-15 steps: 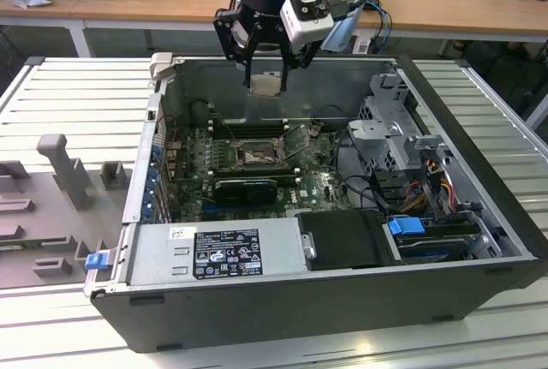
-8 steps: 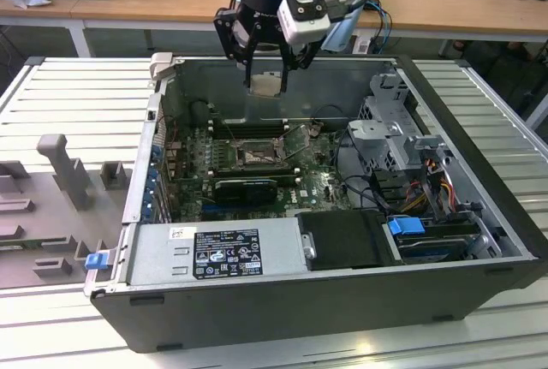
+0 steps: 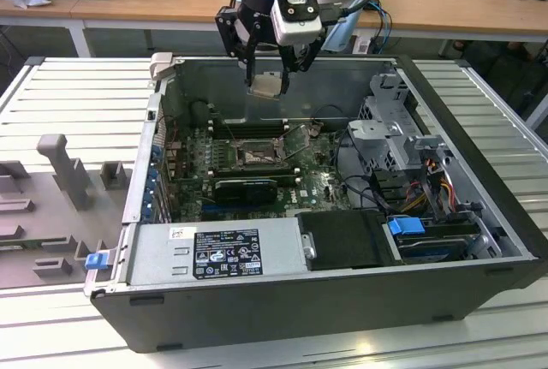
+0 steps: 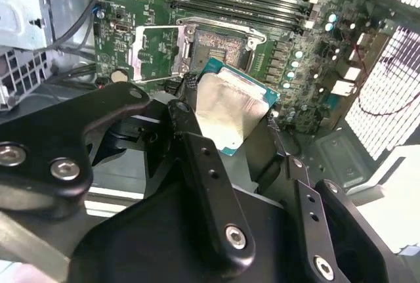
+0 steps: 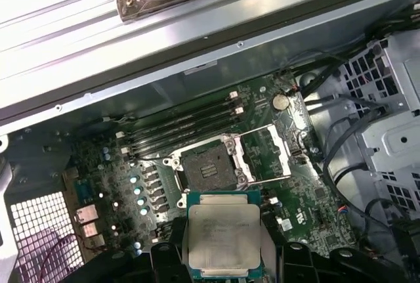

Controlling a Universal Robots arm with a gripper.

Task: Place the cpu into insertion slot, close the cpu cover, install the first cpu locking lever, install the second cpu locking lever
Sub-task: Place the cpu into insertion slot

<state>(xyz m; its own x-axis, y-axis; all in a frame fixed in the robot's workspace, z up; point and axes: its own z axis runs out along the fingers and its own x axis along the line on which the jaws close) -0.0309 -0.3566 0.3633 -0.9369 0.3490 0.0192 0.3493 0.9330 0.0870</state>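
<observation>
My gripper (image 3: 267, 85) hangs above the open computer case, shut on the cpu (image 3: 267, 86), a flat silver-beige square chip (image 5: 223, 237) (image 4: 231, 113) held flat between the black fingers (image 4: 197, 158). Below it on the green board lies the insertion slot (image 5: 209, 165) (image 4: 222, 45) (image 3: 254, 156), a dark square with a silvery rim, uncovered. The cpu cover (image 5: 268, 152) (image 4: 155, 52) (image 3: 295, 139) is a thin metal frame swung open beside the socket. In the exterior view the chip is well above the socket, toward the case's far wall.
Long black memory slots (image 5: 184, 125) run beside the socket. A drive cage with cables (image 3: 402, 142) fills the exterior view's right of the case; a power supply (image 3: 218, 249) sits at the near edge. The case's far wall (image 3: 325, 86) is close behind the gripper.
</observation>
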